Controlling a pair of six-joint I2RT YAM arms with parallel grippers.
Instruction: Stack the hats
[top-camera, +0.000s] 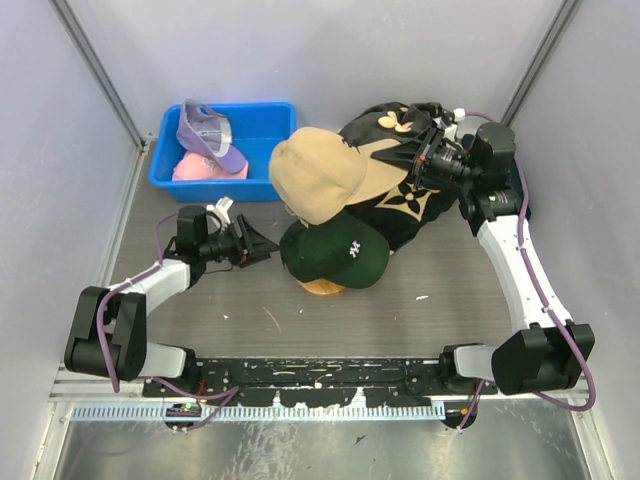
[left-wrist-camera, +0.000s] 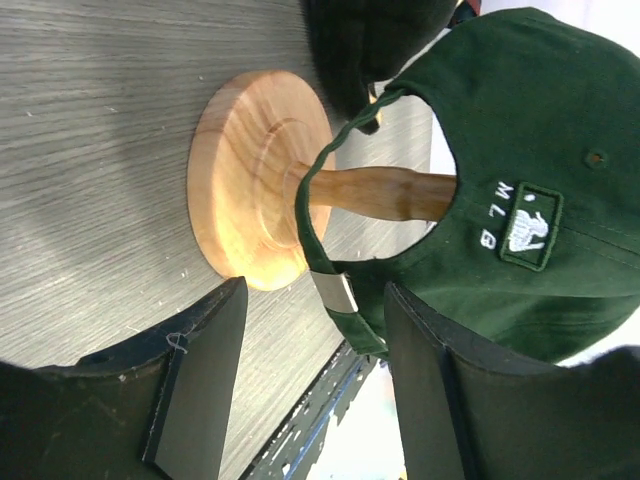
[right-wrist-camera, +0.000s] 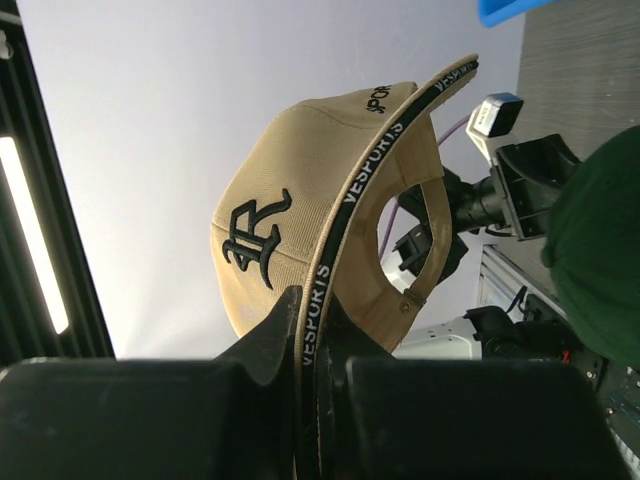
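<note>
1. Reading the top view: the right pincer (top-camera: 400, 165) is clamped on the brim of the tan cap (top-camera: 310, 172). The cap hangs just ahead of its tips and is not yet centred over the dark green cap (top-camera: 335, 252) on the wooden stand (top-camera: 322, 287). The left pincer (top-camera: 262, 243) gapes and holds nothing, with the green cap just ahead of it. The lavender cap (top-camera: 205, 130) and pink cap (top-camera: 205, 170) lie in the blue bin (top-camera: 262, 125), well off to its side.
2. Left wrist view: the fingers (left-wrist-camera: 200, 370) are spread with nothing between them. The stand's base and stem are straight ahead, and the green cap's rear strap is near the tips. Judgement: hold this pincer clear of the descent.
3. Right wrist view: the fingers (right-wrist-camera: 270, 340) pinch the brim edge, and the tan crown hangs ahead of them. Judgement: square the tan crown over the green one with the brims aligned, lower it until the fabric seats, then release. A brim-edge pinch may let the crown tilt, so go slowly and avoid nudging the stand.
</note>
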